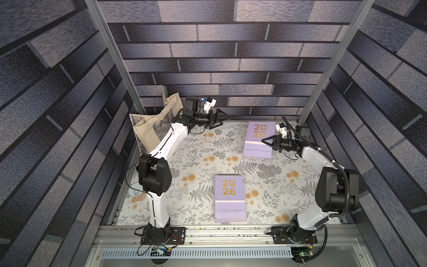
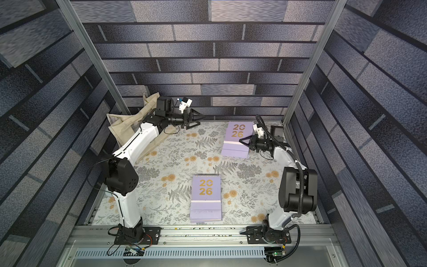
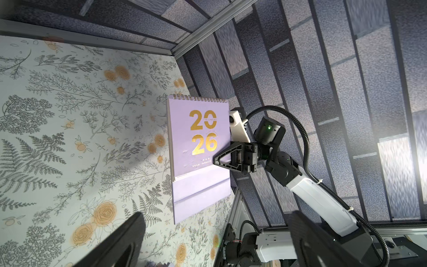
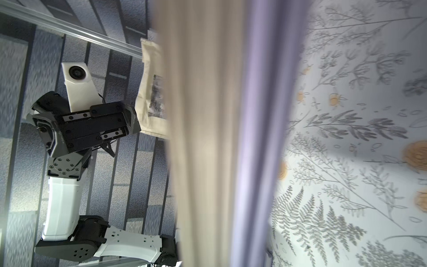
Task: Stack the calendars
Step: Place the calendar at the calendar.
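two lavender lots are well apart: near pile (image 1: 230, 198) front centre, far calendar (image 1: 258, 141) up in the air back right, its edge pinched in the right gripper (image 1: 264, 141). left gripper (image 1: 220, 121) gapes, empty. joining them looks still to do.

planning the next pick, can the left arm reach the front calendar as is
Probably yes: the front calendar lies flat in the open, the left gripper is open and empty, and the right gripper, shut on the far calendar, is off that path.
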Robot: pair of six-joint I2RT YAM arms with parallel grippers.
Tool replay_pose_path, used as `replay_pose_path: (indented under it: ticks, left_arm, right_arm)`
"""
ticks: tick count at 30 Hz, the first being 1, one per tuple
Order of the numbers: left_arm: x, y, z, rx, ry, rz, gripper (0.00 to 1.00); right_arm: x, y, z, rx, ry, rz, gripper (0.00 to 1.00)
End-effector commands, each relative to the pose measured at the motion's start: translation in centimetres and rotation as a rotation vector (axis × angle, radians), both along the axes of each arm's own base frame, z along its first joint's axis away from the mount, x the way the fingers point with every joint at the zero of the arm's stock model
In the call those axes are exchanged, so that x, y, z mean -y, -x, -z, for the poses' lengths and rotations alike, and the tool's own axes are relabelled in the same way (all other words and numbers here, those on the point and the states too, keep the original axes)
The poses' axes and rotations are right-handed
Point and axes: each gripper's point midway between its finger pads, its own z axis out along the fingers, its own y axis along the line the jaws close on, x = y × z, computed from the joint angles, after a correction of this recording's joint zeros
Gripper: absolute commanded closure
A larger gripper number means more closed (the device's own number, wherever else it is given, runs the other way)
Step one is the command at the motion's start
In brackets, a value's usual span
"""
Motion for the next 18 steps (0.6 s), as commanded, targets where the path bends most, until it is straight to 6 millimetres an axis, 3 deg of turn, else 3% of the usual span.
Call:
replay_pose_path:
  ticks: [1, 5, 8, 9, 13, 18]
  left_arm:
    - [-0.5, 2.0, 1.0, 0.03, 0.037, 0.0, 0.0]
    - [-1.8, 4.9, 1.4, 0.036, 0.022, -0.047, 0.0]
    - [-2.4, 7.1, 0.5, 0.078, 0.026, -0.058, 0.0]
    - [-2.4, 7.8, 0.0, 0.098, 0.029, -0.056, 0.0]
    - [-2.1, 10.5, -1.4, 0.189, 0.033, -0.045, 0.0]
    - [-1.9, 12.5, -2.1, 0.215, 0.053, -0.037, 0.0]
  right_arm:
    - [-3.3, 2.6, -4.5, 0.123, -0.069, -0.122, 1.0]
    - [-6.8, 6.1, -7.5, 0.19, -0.099, -0.239, 1.0]
    - [-8.8, 8.9, -9.7, 0.257, -0.111, -0.314, 1.0]
    - [-9.2, 9.8, -9.0, 0.239, -0.111, -0.329, 1.0]
    - [-11.2, 12.7, -9.4, 0.262, -0.118, -0.402, 1.0]
    - [-13.0, 14.5, -8.2, 0.25, -0.113, -0.448, 1.0]
